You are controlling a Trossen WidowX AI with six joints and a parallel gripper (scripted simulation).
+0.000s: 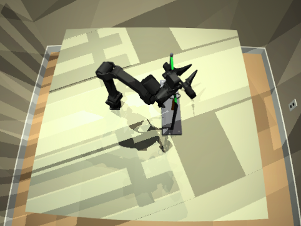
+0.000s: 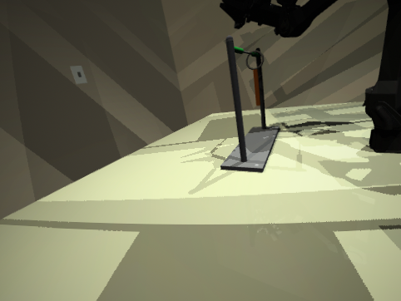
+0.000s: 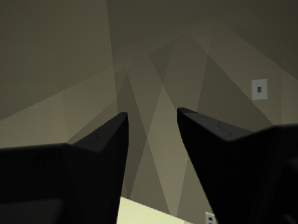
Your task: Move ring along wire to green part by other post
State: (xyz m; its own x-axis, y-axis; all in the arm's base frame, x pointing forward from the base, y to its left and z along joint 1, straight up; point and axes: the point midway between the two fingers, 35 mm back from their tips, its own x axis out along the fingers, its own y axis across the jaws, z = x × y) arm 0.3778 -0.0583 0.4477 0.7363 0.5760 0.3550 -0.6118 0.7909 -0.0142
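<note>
The ring (image 2: 247,65) hangs on the green part (image 1: 175,99) of the wire, beside the post (image 1: 174,117) (image 2: 261,97) that stands farther back in the exterior view. Its orange handle (image 1: 173,104) (image 2: 257,88) points down, close to that post. The other green part (image 1: 172,63) (image 2: 238,50) is by the other post (image 2: 237,100). The thin grey wire (image 2: 247,52) runs between them; the arm hides it in the top view. My gripper (image 1: 193,67) (image 3: 152,116) is partly open and empty, well above the wire in the exterior view. The wrist view shows no ring or handle.
The posts stand on a grey base plate (image 1: 168,122) (image 2: 268,143) on the table. My arm (image 1: 128,81) reaches over the wire from the left in the top view, where its wrist overlaps the middle of the wire. Patterned walls with outlets (image 1: 292,105) (image 3: 259,89) lie beyond.
</note>
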